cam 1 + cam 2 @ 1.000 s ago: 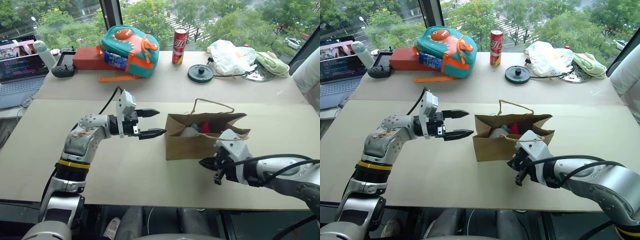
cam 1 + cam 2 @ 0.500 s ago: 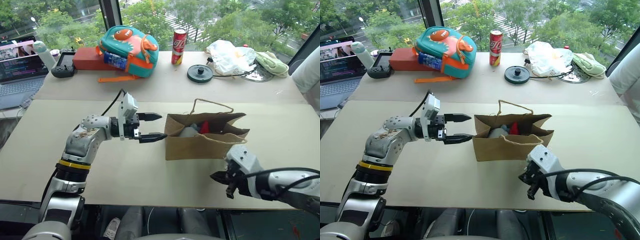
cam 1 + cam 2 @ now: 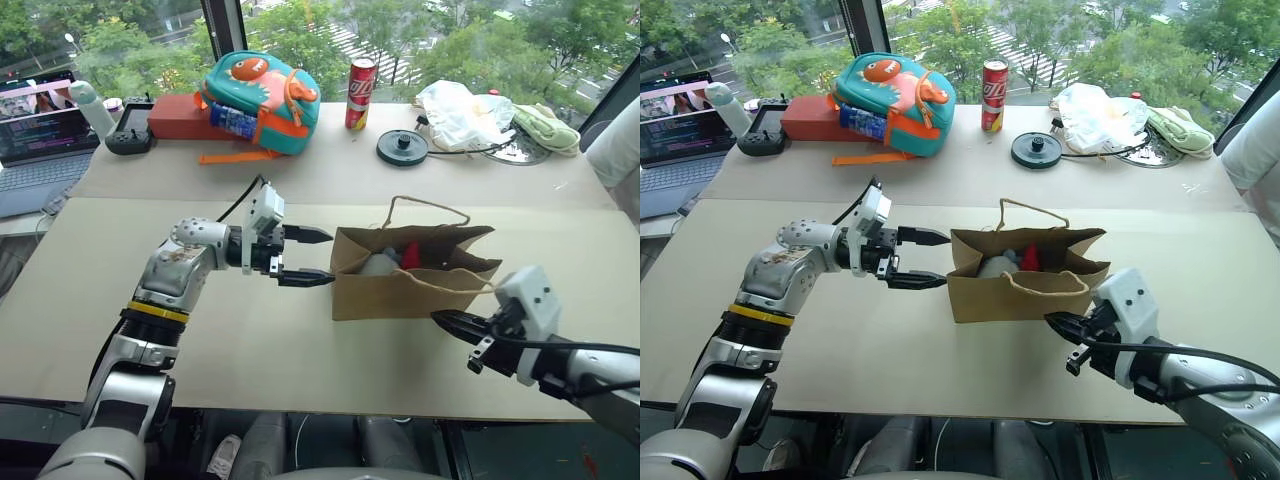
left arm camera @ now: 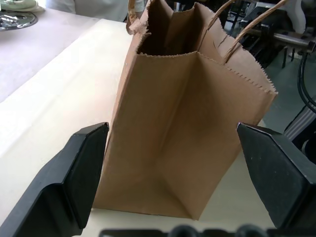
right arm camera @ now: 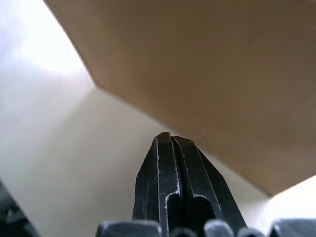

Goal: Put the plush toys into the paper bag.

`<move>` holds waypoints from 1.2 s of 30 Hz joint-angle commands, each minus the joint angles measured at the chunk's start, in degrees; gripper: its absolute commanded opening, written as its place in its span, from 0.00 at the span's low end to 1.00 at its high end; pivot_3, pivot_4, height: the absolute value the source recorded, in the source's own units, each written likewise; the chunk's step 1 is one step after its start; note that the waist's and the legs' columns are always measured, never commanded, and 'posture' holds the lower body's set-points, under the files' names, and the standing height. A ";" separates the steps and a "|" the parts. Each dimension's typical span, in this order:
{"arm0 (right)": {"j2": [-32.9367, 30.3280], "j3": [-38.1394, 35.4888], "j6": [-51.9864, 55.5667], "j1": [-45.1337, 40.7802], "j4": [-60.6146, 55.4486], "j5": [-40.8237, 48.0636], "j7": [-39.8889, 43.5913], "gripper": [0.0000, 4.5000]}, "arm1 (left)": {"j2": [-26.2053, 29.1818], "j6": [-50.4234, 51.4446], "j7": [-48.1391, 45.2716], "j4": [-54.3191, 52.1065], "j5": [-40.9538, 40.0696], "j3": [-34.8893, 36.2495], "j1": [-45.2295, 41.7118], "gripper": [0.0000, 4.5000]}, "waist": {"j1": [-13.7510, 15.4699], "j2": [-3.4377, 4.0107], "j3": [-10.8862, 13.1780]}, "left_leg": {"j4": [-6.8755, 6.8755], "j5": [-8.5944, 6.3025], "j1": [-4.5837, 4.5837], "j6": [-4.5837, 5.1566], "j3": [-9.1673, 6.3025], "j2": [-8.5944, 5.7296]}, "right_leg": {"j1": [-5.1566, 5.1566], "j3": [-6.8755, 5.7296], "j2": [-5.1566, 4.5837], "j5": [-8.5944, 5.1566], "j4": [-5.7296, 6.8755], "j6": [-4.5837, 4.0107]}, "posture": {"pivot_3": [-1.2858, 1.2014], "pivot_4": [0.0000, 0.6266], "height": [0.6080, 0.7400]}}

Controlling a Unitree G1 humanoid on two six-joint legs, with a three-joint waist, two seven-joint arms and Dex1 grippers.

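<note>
Flanking the paper bag (image 3: 410, 275): left gripper (image 3: 315, 256) spread wide at its end, empty.
Right gripper (image 3: 447, 322) pressed together near the bag's front corner; grey plush toy (image 3: 378, 264) and red plush toy (image 3: 410, 254) inside; bag upright on table (image 3: 250, 340).

Lines of text on the laptop screen (image 3: 35, 125) and white lettering on the red can (image 3: 360, 93) are too small to read

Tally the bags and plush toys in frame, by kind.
Paper bag: 1
White plastic bag: 1
Backpack: 1
Plush toys, both inside the paper bag: 2 (grey, red)
Total: 5
</note>
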 commanded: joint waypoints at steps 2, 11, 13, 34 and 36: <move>-1.43 -5.49 -0.70 7.41 -4.43 4.11 2.01 0.00 | -0.17 -2.85 -2.01 1.69 0.78 0.24 -2.25 0.99 | 0.25 0.00 0.00 | 0.00 0.00 0.00 0.00 0.00 0.01 | 0.00 0.00 0.00 0.01 -0.01 -0.02 | 0.52 0.24 1.00; 0.58 -11.67 -7.46 4.95 -1.23 7.36 -2.42 0.00 | -2.06 -4.66 -3.98 3.71 1.79 -0.38 -3.55 0.99 | 0.36 0.01 0.00 | 0.08 0.00 0.08 0.00 0.05 0.01 | 0.05 0.05 0.02 -0.17 0.06 0.29 | 0.52 0.24 1.00; 0.73 -10.89 -8.82 1.99 -1.68 10.93 -4.51 0.00 | -2.48 -4.69 -4.24 3.56 1.92 -0.51 -3.59 0.99 | 0.32 0.01 0.00 | 0.07 0.00 0.08 0.00 0.04 0.03 | 0.06 0.05 0.04 -0.17 0.06 0.30 | 0.52 0.24 1.00; -3.23 1.48 -12.05 -8.52 1.59 15.09 -14.82 0.00 | -1.05 -3.29 -7.17 -4.91 2.28 -2.93 -0.23 0.99 | 0.61 0.01 -0.01 | 0.06 0.00 0.03 0.00 0.02 0.02 | 0.03 0.04 0.01 0.05 0.03 -0.09 | 0.52 0.24 1.00; -3.24 1.53 -12.09 -8.52 1.76 14.93 -14.75 0.00 | -1.17 -3.12 -6.23 -5.73 2.49 -2.98 0.32 0.99 | 0.65 0.01 -0.01 | 0.06 0.00 0.02 0.00 0.02 0.02 | 0.03 0.04 0.02 0.05 0.04 -0.09 | 0.52 0.24 1.00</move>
